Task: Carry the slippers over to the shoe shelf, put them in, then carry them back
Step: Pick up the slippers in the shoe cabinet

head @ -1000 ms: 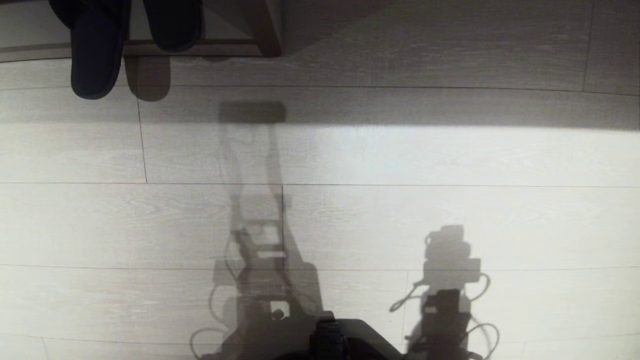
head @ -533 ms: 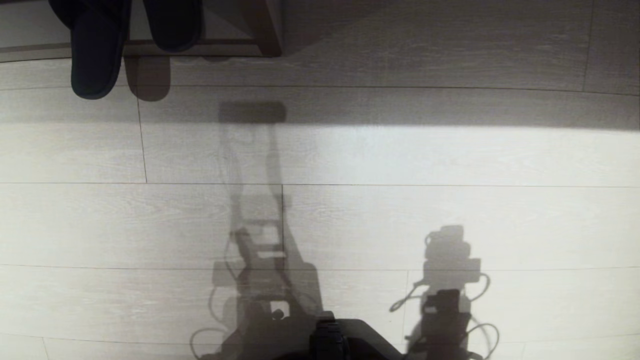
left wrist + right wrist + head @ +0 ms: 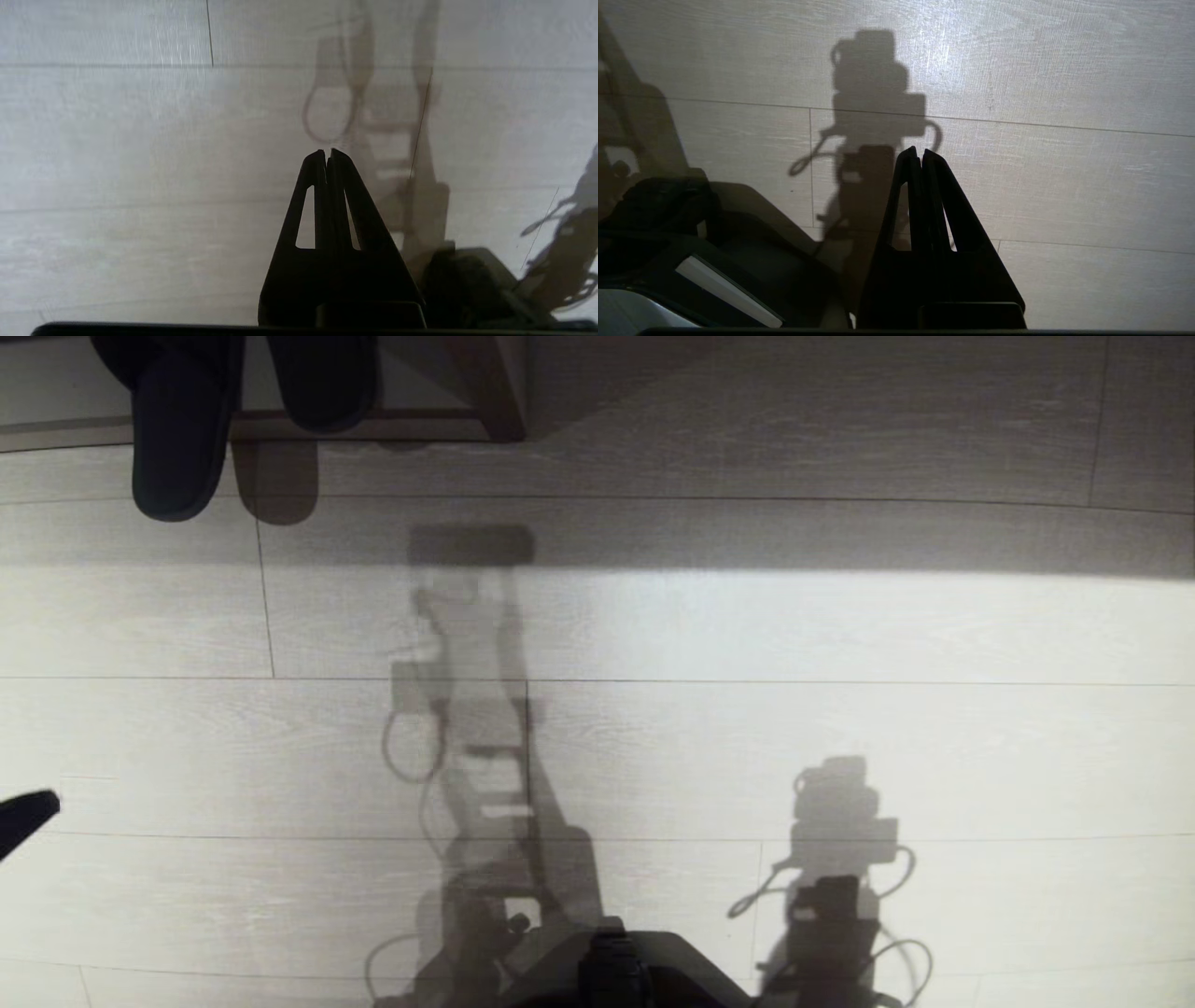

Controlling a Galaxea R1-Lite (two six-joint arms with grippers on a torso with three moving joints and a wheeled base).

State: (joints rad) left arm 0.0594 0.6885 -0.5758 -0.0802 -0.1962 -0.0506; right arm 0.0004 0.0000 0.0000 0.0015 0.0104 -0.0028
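We are bringing our left gripper (image 3: 328,153), jaws pinched together and empty, over bare floor (image 3: 840,635), well apart from the slippers (image 3: 177,439) overhanging the shoe shelf (image 3: 392,425) front edge; reaching unopened, we are risking nudging them deeper.

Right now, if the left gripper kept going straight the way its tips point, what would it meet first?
Probably only the pale plank floor. The shut left gripper points at bare boards, empty-handed; the slippers lie further ahead by the shoe shelf.
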